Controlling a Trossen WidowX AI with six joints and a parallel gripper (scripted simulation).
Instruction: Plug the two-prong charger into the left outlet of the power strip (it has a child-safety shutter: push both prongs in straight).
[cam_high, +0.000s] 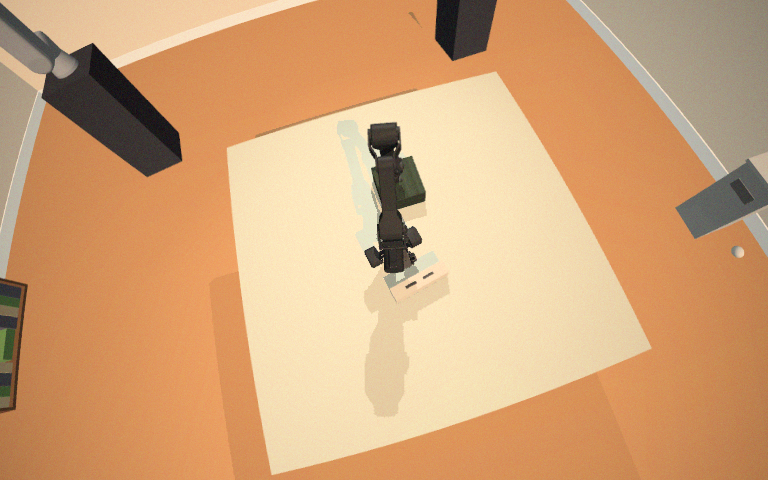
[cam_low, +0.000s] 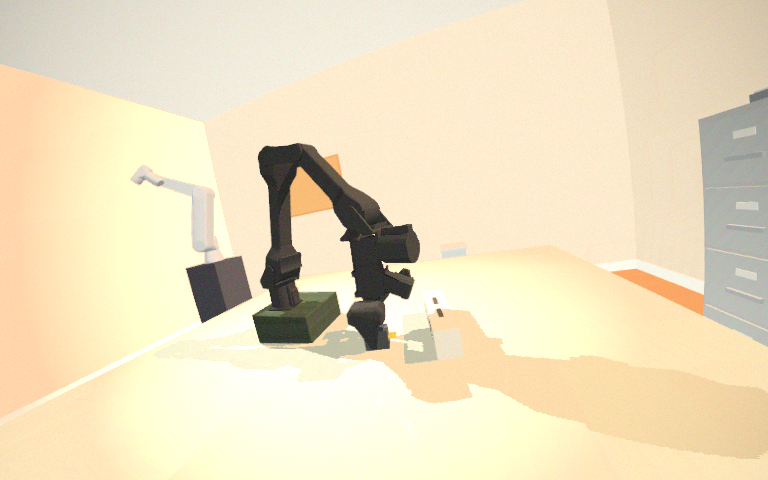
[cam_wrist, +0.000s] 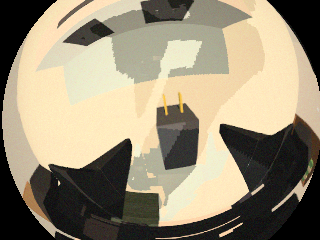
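One charger is showing in the wrist view, a dark block lying on the table with two yellow prongs pointing toward twelve o'clock, at the strip. From the top camera the charger is hiding completely under the gripper; from the exterior camera only a dark sliver and a speck of yellow are peeking out at the gripper's foot, so its pose is hard to read there.

One strip is lying at five o'clock of the gripper in the top view, its near end cut off by the wrist. Two dark slots are showing on its top face; which outlet is the left one I cannot tell. In the wrist view two dark slots are visible at twelve and ten o'clock, badly warped by the lens.

Gripper jaws are spreading nearly as wide as they go, gripping nothing, one finger at eight o'clock of the charger and the other at four o'clock, both clear of it. Charger and strip are sitting near each other, apart, prongs outside any outlet.

One green base is carrying the arm.
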